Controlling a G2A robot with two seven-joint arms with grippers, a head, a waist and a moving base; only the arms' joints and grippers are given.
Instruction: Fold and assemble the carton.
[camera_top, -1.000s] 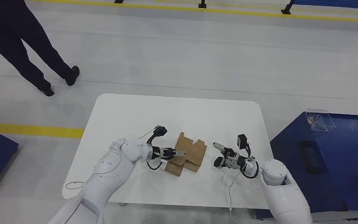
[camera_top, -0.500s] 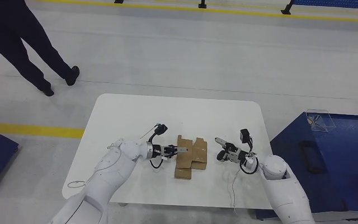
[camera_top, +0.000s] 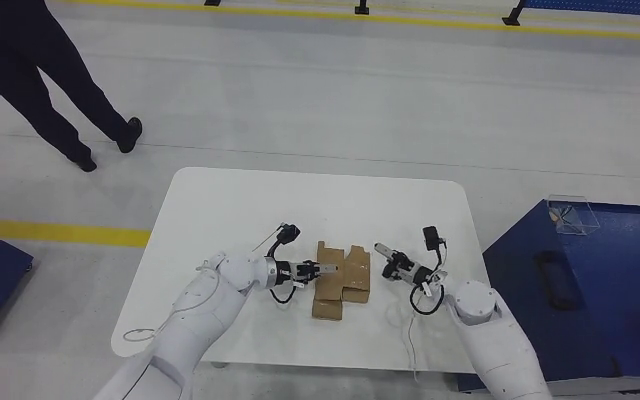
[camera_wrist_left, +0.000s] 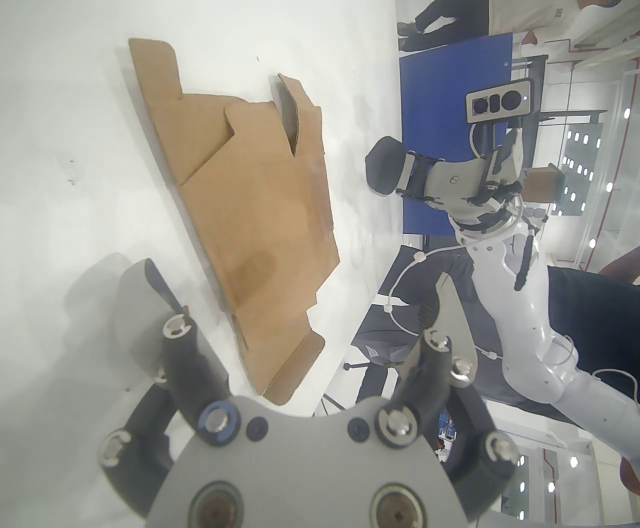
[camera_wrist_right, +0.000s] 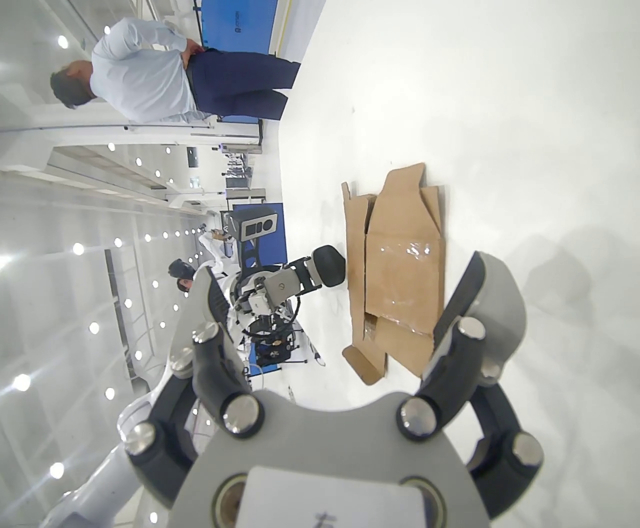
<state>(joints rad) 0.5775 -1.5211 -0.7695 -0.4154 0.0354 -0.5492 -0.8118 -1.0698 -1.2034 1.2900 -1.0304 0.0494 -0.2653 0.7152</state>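
Observation:
A flattened brown carton (camera_top: 340, 281) lies on the white table (camera_top: 250, 210), its flaps spread out. My left gripper (camera_top: 314, 269) is at the carton's left edge, open, with the carton (camera_wrist_left: 250, 190) just ahead of its fingers (camera_wrist_left: 150, 280). My right gripper (camera_top: 381, 251) hovers open a short way off the carton's right edge. In the right wrist view the carton (camera_wrist_right: 400, 260) lies beyond the open right gripper (camera_wrist_right: 345, 290), and a taped patch shines on its top face. Neither gripper holds anything.
A white cable (camera_top: 410, 340) trails over the table's front edge by the right arm. A blue cabinet (camera_top: 570, 290) stands to the right of the table, with a small clear box (camera_top: 572, 213) on top.
The carton has turned from a slanted pose to lie square on the table. The right gripper has moved left and farther back, closer to the carton. The left gripper stays at the left edge.

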